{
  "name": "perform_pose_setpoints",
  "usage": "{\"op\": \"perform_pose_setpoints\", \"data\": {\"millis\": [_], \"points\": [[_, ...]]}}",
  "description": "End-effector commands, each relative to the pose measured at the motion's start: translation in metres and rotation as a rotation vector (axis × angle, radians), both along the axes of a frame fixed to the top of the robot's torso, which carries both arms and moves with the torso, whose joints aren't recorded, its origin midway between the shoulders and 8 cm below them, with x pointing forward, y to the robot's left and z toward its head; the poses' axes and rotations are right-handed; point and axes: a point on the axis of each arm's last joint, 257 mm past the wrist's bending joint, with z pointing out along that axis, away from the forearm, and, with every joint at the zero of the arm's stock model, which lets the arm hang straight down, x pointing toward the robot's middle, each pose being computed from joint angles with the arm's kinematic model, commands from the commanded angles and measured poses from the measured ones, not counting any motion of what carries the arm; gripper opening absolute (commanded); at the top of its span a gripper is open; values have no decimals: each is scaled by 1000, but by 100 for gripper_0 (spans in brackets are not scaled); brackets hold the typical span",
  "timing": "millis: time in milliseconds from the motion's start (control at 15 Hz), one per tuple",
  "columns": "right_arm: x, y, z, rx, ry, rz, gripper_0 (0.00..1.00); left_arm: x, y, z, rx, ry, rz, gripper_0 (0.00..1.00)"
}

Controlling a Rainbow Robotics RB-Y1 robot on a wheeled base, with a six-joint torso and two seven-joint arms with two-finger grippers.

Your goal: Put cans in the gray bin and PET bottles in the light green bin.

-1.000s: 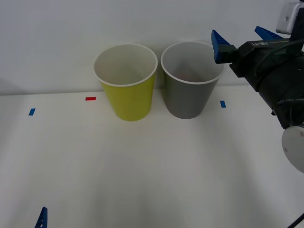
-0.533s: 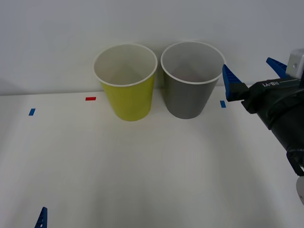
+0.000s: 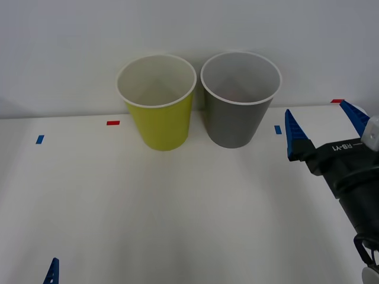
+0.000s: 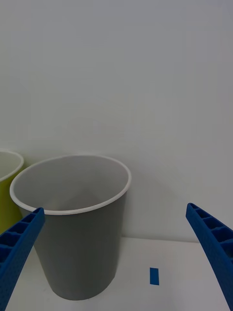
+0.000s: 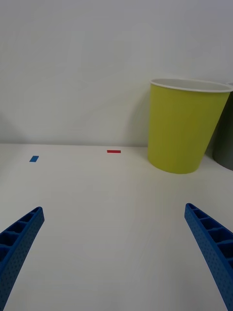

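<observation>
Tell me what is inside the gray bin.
Looking into the gray bin from the front, a faint reddish patch shows near the bottom, too indistinct to identify. The near wall hides the rest of the floor. The open right gripper holds nothing.

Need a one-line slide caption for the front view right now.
Right gripper open beside the gray bin; light green bin next to it.

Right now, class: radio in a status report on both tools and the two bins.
Right tool open, empty, right of the gray bin. Left tool open, well above the table. Light green bin upright beside gray. Nothing in the way.
</observation>
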Motion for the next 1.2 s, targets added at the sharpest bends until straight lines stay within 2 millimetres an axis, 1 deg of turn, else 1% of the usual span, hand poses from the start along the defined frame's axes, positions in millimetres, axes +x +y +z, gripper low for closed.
{"op": "perform_pose_setpoints", "data": {"millis": [67,200,333,400,533,800,867,933,1067,1200], "points": [[-22,-12,-48,-40,3,-25,100,0,0,0,0,0,0,100],[-41,-23,-63,-28,22,-50,100,0,0,0,0,0,0,100],[-49,-30,-70,-12,35,-77,100,0,0,0,0,0,0,100],[-59,-35,-77,-3,41,-104,100,0,0,0,0,0,0,100],[-75,-41,-81,10,36,-126,100,0,0,0,0,0,0,100],[-101,-60,-90,-10,52,-163,100,0,0,0,0,0,0,100],[-108,-64,-96,-11,58,-167,100,0,0,0,0,0,0,100],[-117,-67,-106,-14,50,-162,100,0,0,0,0,0,0,100],[-130,-67,-116,-27,55,-146,100,0,0,0,0,0,0,100],[-143,-56,-123,-4,78,-109,100,0,0,0,0,0,0,100]]}}
